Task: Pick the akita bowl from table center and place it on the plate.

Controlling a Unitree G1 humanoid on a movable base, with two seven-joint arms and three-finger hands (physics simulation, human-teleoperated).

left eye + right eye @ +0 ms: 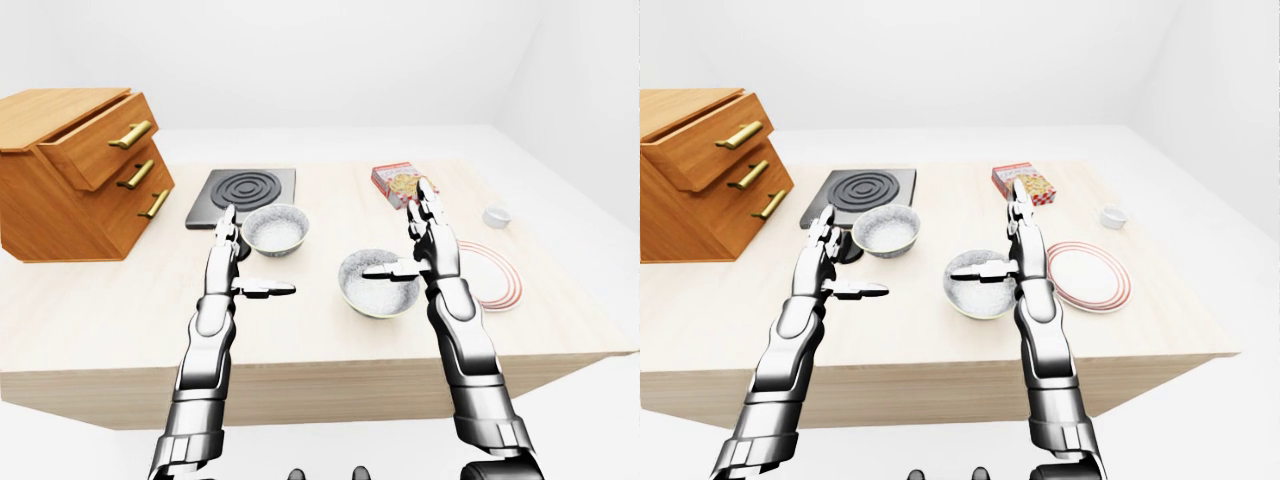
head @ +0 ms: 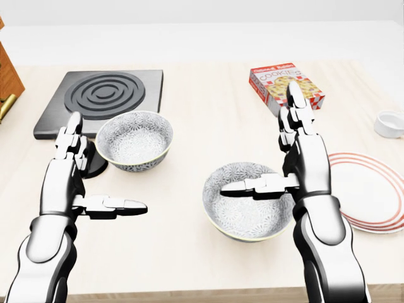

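Observation:
A grey-white patterned bowl (image 2: 245,211) sits upright near the table's middle. My right hand (image 2: 265,142) hovers at its right rim, open, fingers pointing up the view and the thumb stretched left over the bowl's mouth. It holds nothing. The white plate with red rings (image 2: 374,189) lies on the table just right of that hand. My left hand (image 2: 108,163) is open and bare at the left, its thumb pointing right. A second similar bowl (image 2: 134,140) stands just right of the left hand's fingers.
A black stove plate (image 2: 104,101) lies above the second bowl. A cookie box (image 2: 285,85) is above my right hand, and a small white cup (image 2: 389,123) is at the far right. A wooden drawer cabinet (image 1: 75,170) stands on the table's left end.

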